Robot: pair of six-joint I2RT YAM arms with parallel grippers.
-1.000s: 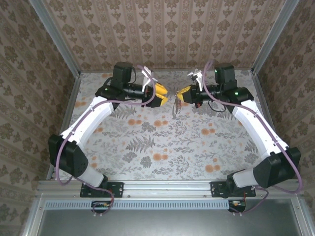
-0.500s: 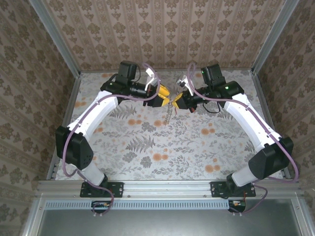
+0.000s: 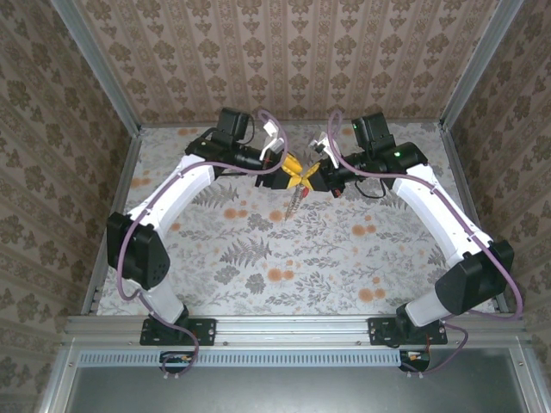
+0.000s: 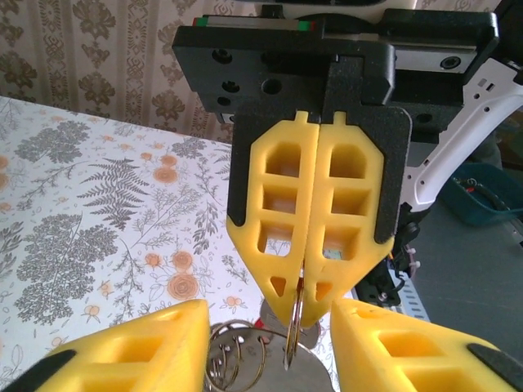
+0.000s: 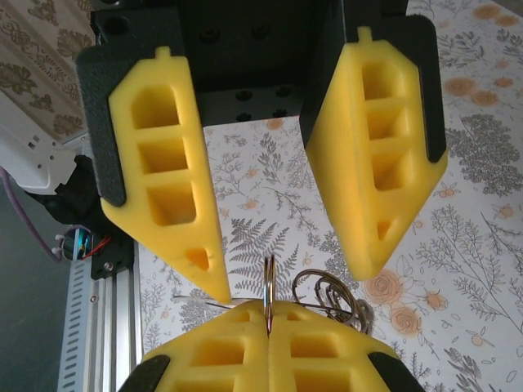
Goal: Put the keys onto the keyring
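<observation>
My right gripper (image 5: 268, 317) is shut on the keyring (image 5: 267, 282), a thin metal ring seen edge-on that sticks up from between its yellow fingers. My left gripper (image 5: 294, 282) faces it tip to tip, open, with one finger on each side of the ring. In the left wrist view the right gripper (image 4: 298, 320) pinches the keyring (image 4: 292, 343) between the left fingers (image 4: 139, 351). Smaller linked rings (image 4: 237, 359) and a flat silvery piece (image 4: 315, 377), probably the keys, lie below it. From above, both grippers (image 3: 298, 175) meet mid-air with the bunch (image 3: 293, 203) dangling beneath.
The floral table (image 3: 258, 258) lies below, open in the middle and at the front. Patterned walls and metal posts (image 3: 103, 77) close in the back and sides. A rail (image 3: 284, 327) with the arm bases runs along the near edge.
The left gripper has moved right until its fingers straddle the right gripper's tips, and its jaws have narrowed a little. The right gripper shifted slightly left, still shut on the ring.
</observation>
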